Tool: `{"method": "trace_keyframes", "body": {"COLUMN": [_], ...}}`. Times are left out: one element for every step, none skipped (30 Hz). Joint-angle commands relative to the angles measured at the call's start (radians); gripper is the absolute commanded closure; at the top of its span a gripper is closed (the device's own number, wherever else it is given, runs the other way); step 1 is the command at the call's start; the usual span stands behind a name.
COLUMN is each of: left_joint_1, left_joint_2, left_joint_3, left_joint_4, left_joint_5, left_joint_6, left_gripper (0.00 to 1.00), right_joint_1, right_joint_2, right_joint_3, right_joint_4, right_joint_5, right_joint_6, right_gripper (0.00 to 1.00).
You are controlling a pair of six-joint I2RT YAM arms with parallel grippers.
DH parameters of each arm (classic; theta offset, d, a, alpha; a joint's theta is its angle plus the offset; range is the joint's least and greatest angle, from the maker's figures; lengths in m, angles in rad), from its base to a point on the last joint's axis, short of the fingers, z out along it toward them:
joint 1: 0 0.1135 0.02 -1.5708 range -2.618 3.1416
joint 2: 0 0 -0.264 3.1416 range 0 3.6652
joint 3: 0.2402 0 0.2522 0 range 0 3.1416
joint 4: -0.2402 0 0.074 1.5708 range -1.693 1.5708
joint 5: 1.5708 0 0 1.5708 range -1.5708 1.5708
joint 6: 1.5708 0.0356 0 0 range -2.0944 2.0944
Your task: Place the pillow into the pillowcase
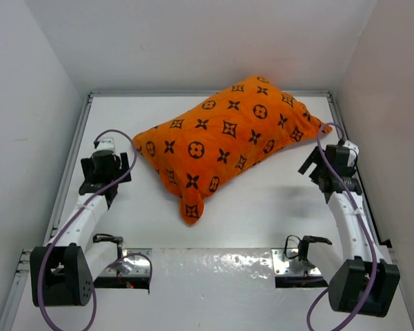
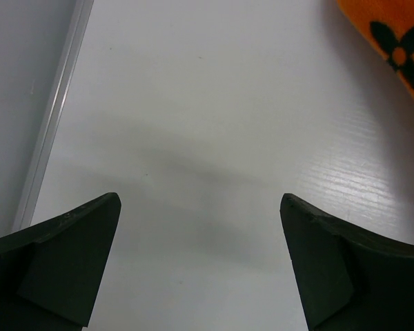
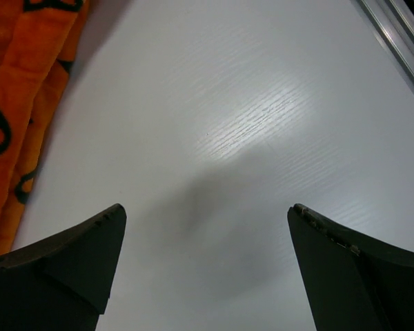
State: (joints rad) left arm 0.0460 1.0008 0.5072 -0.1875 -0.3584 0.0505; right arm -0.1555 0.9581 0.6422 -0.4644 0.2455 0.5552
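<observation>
Left gripper (image 2: 199, 207) and right gripper (image 3: 207, 210) both hung with their jaws wide apart and nothing between them. Each wrist view showed only bare surface under the fingers.

We took the scene from the biggest thing down. The white table (image 1: 276, 200) filled the workspace. The pillowcase (image 1: 224, 141) lay across its middle, with its long axis running roughly from 8 o'clock to 2 o'clock. It looked plump and rounded, not flat. We could see no white pillow anywhere, so we judged that the pillow was already inside, though no view showed the opening to confirm it. The left gripper sat at the pillowcase's 9 o'clock and the right at its 3 o'clock. Both were close beside it, but neither touched it. In the left wrist view the orange fabric showed only at 1 o'clock, and in the right wrist view only at 10 o'clock. A pinched corner (image 1: 191, 212) stuck out toward 6 o'clock.

We read the step in hand as the end of the task, with the stuffing done and the arms clear of the fabric. Any next move would first need a check of the open end. If white fabric showed there, one arm would have to hold the hem while the other pushed the filling deeper.
</observation>
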Motion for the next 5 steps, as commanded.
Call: {"method": "trace_keyframes", "body": {"left_joint_1": [-0.001,-0.001,-0.001,-0.001,-0.001], "left_joint_2": [-0.027,-0.025,-0.024,-0.022,-0.021], "left_joint_3": [0.010,0.011,0.010,0.011,0.013], "left_joint_4": [0.054,0.054,0.053,0.054,0.054], "left_joint_5": [0.004,0.003,0.003,0.004,0.007], "left_joint_6": [-0.038,-0.038,-0.038,-0.037,-0.037], "left_gripper": [0.00,0.00,0.00,0.00,0.00], "right_joint_1": [-0.003,-0.003,-0.003,-0.004,-0.003], "right_joint_2": [-0.001,-0.001,-0.008,-0.016,-0.028], "right_joint_3": [0.010,0.008,0.007,-0.007,-0.018], "right_joint_4": [0.044,0.041,0.038,0.047,0.056], "right_joint_5": [0.023,0.026,0.026,0.023,0.017], "right_joint_6": [-0.023,-0.021,-0.018,-0.018,-0.020], "right_gripper": [0.01,0.01,0.01,0.01,0.01]}}
